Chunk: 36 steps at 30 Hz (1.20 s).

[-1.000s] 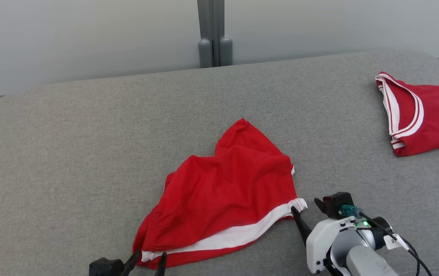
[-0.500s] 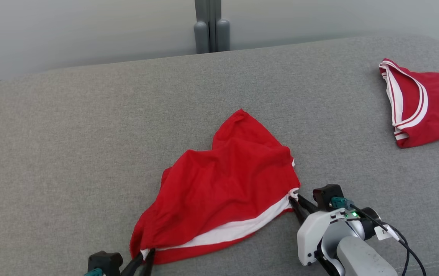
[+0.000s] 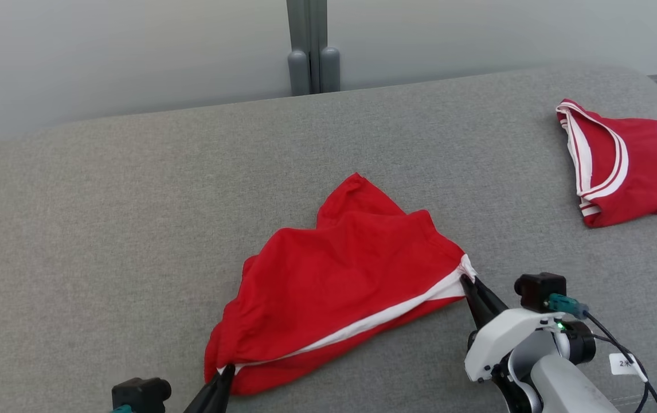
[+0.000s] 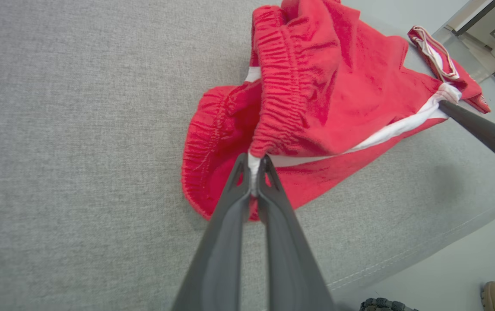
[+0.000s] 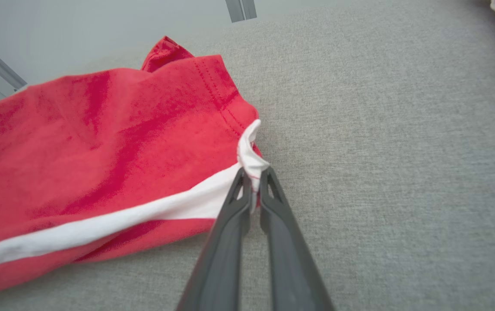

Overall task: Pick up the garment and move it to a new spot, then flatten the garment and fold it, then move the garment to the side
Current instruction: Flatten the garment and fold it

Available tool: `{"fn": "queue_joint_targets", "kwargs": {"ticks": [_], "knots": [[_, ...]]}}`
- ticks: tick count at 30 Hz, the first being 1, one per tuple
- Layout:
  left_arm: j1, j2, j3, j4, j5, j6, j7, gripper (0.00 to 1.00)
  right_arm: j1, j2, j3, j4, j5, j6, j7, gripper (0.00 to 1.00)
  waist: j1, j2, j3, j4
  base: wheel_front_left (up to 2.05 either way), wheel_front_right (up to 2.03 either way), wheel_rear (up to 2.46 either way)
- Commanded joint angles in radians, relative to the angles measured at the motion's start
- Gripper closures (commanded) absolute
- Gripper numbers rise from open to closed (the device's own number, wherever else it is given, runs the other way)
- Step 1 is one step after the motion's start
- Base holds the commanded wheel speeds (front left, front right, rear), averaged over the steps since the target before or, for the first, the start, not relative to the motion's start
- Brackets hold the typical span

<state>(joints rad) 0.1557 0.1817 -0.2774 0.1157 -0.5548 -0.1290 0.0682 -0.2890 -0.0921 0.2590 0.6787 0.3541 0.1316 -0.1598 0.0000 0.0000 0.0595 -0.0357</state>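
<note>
Head view is giving me the grey cushion spreading wide under everything, so I am placing things against it. The garment, a pair of red shorts, is lying rumpled at the middle of the cushion, close to its front edge. A second red jersey is sitting well apart at the cushion's far right side, and I am leaving that one alone.

Both arms are reaching in over the cushion's front edge. The left gripper is pinched tight on the garment's corner nearest the cushion's front, fingers closed on the white end where the gathered waistband is meeting the trim. The right gripper is likewise closed down, biting the little white tab at the opposite corner, further toward the cushion's right.

What I am watching for the lift is the line between those two pinches. The white stripe is running taut from one to the other, slanting across the cushion, and that is the garment's long axis. The bulk of the cloth is lying beyond both sets of fingers, toward the cushion's back edge. Each arm is holding its own end, so I am judging that the two should be rising together to carry it.
</note>
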Motion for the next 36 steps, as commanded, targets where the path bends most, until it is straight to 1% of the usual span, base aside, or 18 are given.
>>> {"fn": "queue_joint_targets", "kwargs": {"ticks": [1, 4, 6, 10, 13, 16, 19, 22, 23, 25, 26, 27, 29, 31, 33, 35, 36], "knots": [[0.020, 0.005, 0.002, -0.040, -0.037, -0.002, 0.008, 1.00, 0.028, 0.006, -0.015, -0.047, 0.062, -0.002, 0.010, 1.00, 0.0000, 0.0000, -0.014, -0.009, 0.00, 0.00, 0.00], [0.048, 0.009, 0.000, -0.145, -0.114, -0.003, 0.024, 1.00, 0.076, -0.003, -0.043, -0.169, 0.178, -0.002, 0.056, 1.00, 0.0000, 0.0000, -0.028, -0.019, 0.00, 0.00, 0.00], [0.068, 0.018, -0.009, -0.236, -0.161, -0.003, 0.046, 1.00, 0.110, -0.019, -0.067, -0.275, 0.249, -0.002, 0.101, 1.00, 0.0000, 0.0000, -0.038, -0.026, 0.00, 0.00, 0.00], [0.088, 0.039, -0.018, -0.448, -0.271, -0.003, 0.090, 1.00, 0.167, -0.061, -0.135, -0.527, 0.357, -0.001, 0.209, 1.00, 0.0000, 0.0000, -0.053, -0.040, 0.00, 0.00, 0.00], [0.065, 0.060, 0.001, -0.607, -0.340, -0.003, 0.131, 1.00, 0.199, -0.074, -0.218, -0.733, 0.426, -0.001, 0.304, 1.00, 0.0000, 0.0000, -0.062, -0.050, 0.00, 0.00, 0.00], [0.017, 0.079, 0.022, -0.736, -0.380, 0.010, 0.175, 1.00, 0.199, -0.058, -0.290, -0.920, 0.477, -0.001, 0.401, 1.00, 0.0000, 0.0000, -0.064, -0.064, 0.00, 0.00, 0.00], [-0.064, 0.094, 0.045, -0.854, -0.423, 0.040, 0.234, 1.00, 0.149, -0.032, -0.365, -1.091, 0.510, -0.001, 0.507, 1.00, 0.0000, 0.0000, -0.049, -0.081, 0.00, 0.00, 0.00], [-0.172, 0.106, 0.073, -0.923, -0.474, 0.083, 0.299, 1.00, 0.063, 0.001, -0.424, -1.182, 0.542, -0.001, 0.604, 1.00, 0.0000, 0.0000, -0.014, -0.096, 0.00, 0.00, 0.00], [-0.227, 0.117, 0.089, -0.941, -0.489, 0.100, 0.329, 1.00, 0.014, 0.007, -0.446, -1.200, 0.537, -0.001, 0.638, 1.00, 0.0000, 0.0000, 0.011, -0.102, 0.00, 0.00, 0.00], [-0.341, 0.135, 0.114, -0.936, -0.517, 0.128, 0.382, 1.00, -0.087, 0.018, -0.469, -1.198, 0.511, -0.001, 0.694, 1.00, 0.0000, 0.0000, 0.060, -0.108, 0.00, 0.00, 0.00], [-0.397, 0.145, 0.124, -0.922, -0.525, 0.142, 0.408, 1.00, -0.135, 0.025, -0.477, -1.182, 0.495, -0.001, 0.717, 1.00, 0.0000, 0.0000, 0.086, -0.110, 0.00, 0.00, 0.00], [-0.473, 0.160, 0.136, -0.898, -0.526, 0.155, 0.436, 1.00, -0.199, 0.027, -0.485, -1.163, 0.454, -0.001, 0.738, 1.00, 0.0000, 0.0000, 0.123, -0.109, 0.00, 0.00, 0.00], [-0.614, 0.173, 0.147, -0.824, -0.524, 0.176, 0.475, 1.00, -0.320, 0.036, -0.484, -1.098, 0.411, -0.001, 0.768, 1.00, 0.0000, 0.0000, 0.194, -0.106, 0.00, 0.00, 0.00], [-0.761, 0.183, 0.146, -0.725, -0.504, 0.182, 0.500, 1.00, -0.443, 0.039, -0.482, -1.012, 0.353, -0.001, 0.776, 1.00, 0.0000, 0.0000, 0.272, -0.101, 0.00, 0.00, 0.00], [-0.901, 0.179, 0.133, -0.608, -0.476, 0.183, 0.512, 1.00, -0.565, 0.041, -0.478, -0.909, 0.316, -0.001, 0.762, 1.00, 0.0000, 0.0000, 0.352, -0.093, 0.00, 0.00, 0.00], [-1.051, 0.181, 0.115, -0.475, -0.425, 0.163, 0.505, 1.00, -0.699, 0.042, -0.459, -0.798, 0.253, -0.001, 0.727, 1.00, 0.0000, 0.0000, 0.430, -0.085, 0.00, 0.00, 0.00], [-1.123, 0.171, 0.104, -0.405, -0.401, 0.153, 0.491, 1.00, -0.770, 0.041, -0.453, -0.735, 0.239, -0.001, 0.700, 1.00, 0.0000, 0.0000, 0.468, -0.081, 0.00, 0.00, 0.00]]}}
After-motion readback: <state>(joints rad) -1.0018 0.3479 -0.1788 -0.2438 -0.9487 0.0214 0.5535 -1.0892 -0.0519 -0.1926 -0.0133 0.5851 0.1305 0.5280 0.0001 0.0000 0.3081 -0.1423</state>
